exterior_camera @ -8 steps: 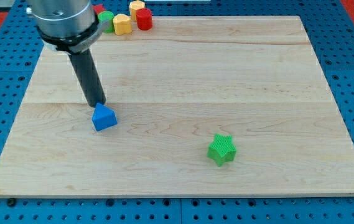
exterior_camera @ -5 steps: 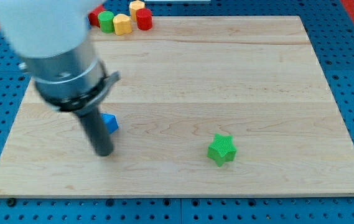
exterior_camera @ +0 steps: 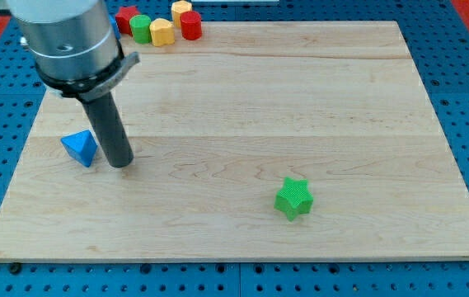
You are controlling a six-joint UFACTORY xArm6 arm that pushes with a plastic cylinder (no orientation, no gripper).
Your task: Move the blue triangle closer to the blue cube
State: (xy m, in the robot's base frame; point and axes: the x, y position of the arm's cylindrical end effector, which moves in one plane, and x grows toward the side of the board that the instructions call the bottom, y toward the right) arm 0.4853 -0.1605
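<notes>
At the view's left, the blue triangle (exterior_camera: 80,148) lies on the wooden board (exterior_camera: 300,107), close to the board's left edge and roughly halfway down it. Just to its right stands the dark rod, and my tip (exterior_camera: 121,164) rests on the board beside the triangle; whether they touch cannot be told. The rod has no fingers (nothing to open or close), and it grips nothing.

Up at the view's top, along the board's far edge, sits a cluster of 5 small blocks: a red block (exterior_camera: 126,16), a green block (exterior_camera: 141,28), a yellow block (exterior_camera: 161,32), another yellow block (exterior_camera: 181,9) and a red cylinder (exterior_camera: 189,25). Their shapes are mostly too small to make out. No blue cube shows clearly.

Further right and lower, the green star (exterior_camera: 293,198) sits alone, well apart from the triangle and the tip.

No brand, label or writing can be read anywhere.
</notes>
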